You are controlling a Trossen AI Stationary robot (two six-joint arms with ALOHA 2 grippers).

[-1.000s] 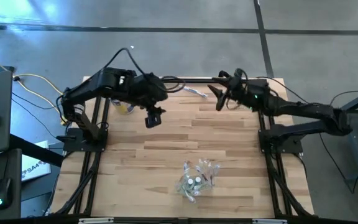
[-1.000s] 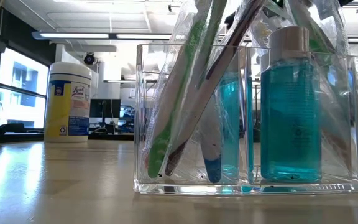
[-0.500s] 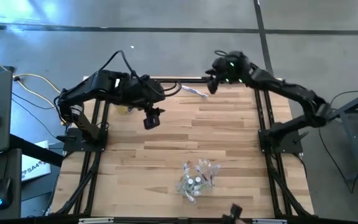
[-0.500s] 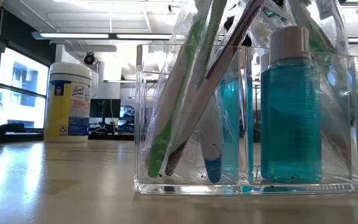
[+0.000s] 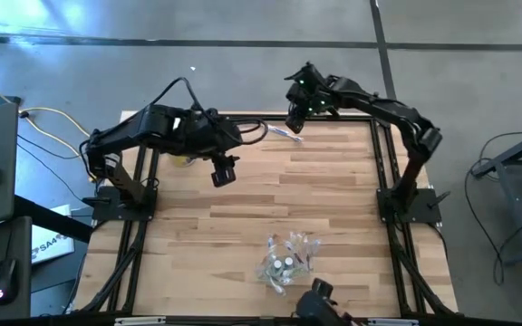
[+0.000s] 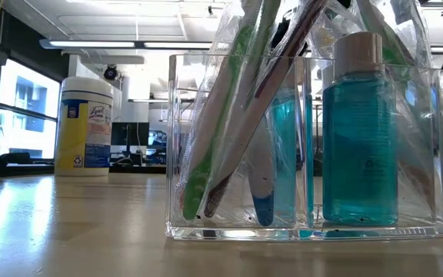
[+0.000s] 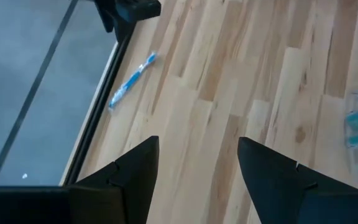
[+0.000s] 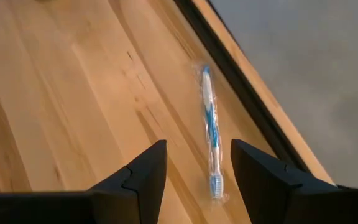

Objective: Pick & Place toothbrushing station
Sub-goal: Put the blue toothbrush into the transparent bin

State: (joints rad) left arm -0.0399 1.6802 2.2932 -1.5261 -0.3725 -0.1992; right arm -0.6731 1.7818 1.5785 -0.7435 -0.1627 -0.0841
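The right gripper [image 5: 295,116] hangs over the far edge of the bench [image 5: 333,190], fingers spread and nothing between them, and right under it lies the loose toothbrush [image 5: 284,135], a blue-and-white one in a clear wrapper, flat on the wood just inside the dark frame rail. The right wrist view gives the line-up: the toothbrush [image 8: 211,132] runs lengthwise away from the camera, at a clear slant to the rail, and sits in line with the gap between the two dark fingers [image 8: 143,174], a touch toward one side. By my read, that means the fingers would close across the slim handle, provided the arm drops straight. The right arm is clearly the nearer one; the left gripper [image 5: 224,171] waits toward the far left part of the bench, also spread and empty, and its own camera catches the same toothbrush [image 7: 131,81] well off by the rail. The holder [image 5: 285,260], a clear boxy thing, stands near the front edge at about the middle. From above it is a glinting tangle; the low view shows it properly, compartment walls [image 6: 172,146], wrapped brushes [image 6: 221,115] leaning inside, teal bottles [image 6: 359,131] beside them, and the yellow-labelled jar [image 6: 85,127] behind.
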